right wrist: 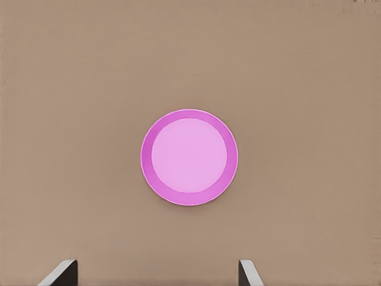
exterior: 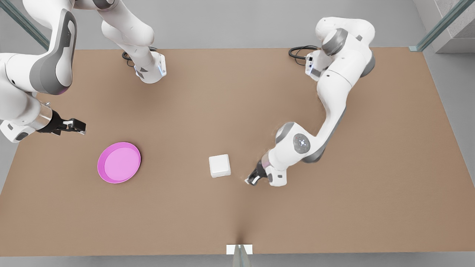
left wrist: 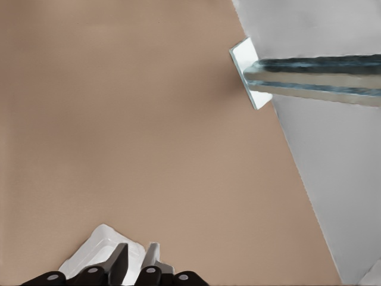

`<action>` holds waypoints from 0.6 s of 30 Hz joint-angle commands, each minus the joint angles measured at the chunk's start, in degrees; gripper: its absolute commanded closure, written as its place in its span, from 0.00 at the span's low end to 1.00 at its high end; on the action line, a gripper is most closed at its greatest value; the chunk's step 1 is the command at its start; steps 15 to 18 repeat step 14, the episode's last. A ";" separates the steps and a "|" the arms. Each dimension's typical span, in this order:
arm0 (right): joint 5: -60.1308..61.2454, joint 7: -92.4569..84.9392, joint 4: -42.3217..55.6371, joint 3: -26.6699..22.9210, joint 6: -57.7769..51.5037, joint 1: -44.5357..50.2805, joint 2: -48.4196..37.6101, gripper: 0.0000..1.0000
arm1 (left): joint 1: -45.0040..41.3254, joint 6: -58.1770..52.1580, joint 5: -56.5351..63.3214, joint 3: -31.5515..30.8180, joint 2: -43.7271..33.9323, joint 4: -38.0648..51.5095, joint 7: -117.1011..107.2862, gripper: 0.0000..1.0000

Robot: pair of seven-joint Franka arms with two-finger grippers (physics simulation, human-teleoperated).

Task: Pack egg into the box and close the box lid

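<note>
A: Where's the box (exterior: 219, 165)?
B: Frame centre on the desk (exterior: 334, 207), lid down. The left gripper (exterior: 253, 180) sits just right of it, jaws nearly pressed together.
A: And the right gripper (exterior: 76, 125)?
B: Far left, above the plate (exterior: 119, 162), jaws spread, waiting. The egg is probably inside the box.
</note>
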 commanded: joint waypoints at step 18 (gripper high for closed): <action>-2.71 -2.71 -0.17 0.03 0.97 0.90 1.52 0.00 | 7.54 -52.96 2.48 16.95 -44.74 -16.39 92.92 0.00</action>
